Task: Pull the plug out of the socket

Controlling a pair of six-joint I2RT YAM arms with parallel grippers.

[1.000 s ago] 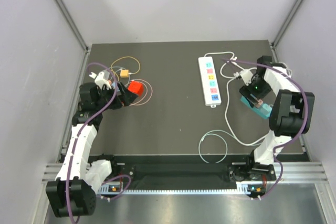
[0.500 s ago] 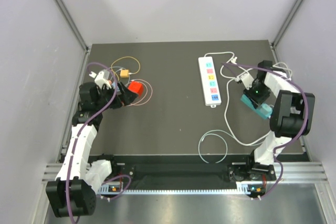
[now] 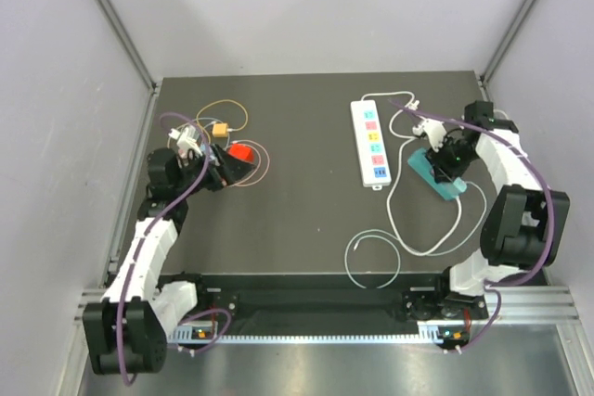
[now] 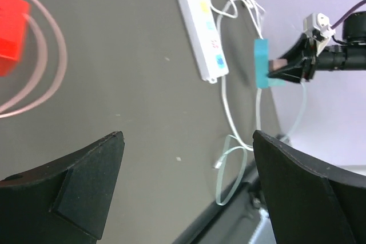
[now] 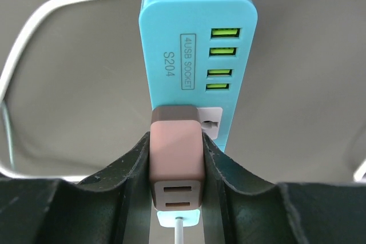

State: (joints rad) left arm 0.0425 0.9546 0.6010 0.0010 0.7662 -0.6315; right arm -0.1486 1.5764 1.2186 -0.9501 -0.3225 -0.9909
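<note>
Both flanks of the brown plug [image 5: 175,161] are clamped by the right claw [image 5: 177,144], and the plug sits seated in the blue socket [image 5: 197,38], which hangs above the right part of the table [image 3: 297,220], near the white power strip [image 3: 369,144]. Nothing pins that socket down, so the likeliest failure is that a pull drags the whole light body along instead of parting the two. A skewed pull could also jam the pins or let the smooth plug slip from the grip. The left claw [image 4: 187,141] hangs released and empty, well apart on the far side beside the red block [image 3: 241,155], too distant to brace anything. Loops of white cable [image 3: 399,220] trail around the socket and could snag or tug it back.
</note>
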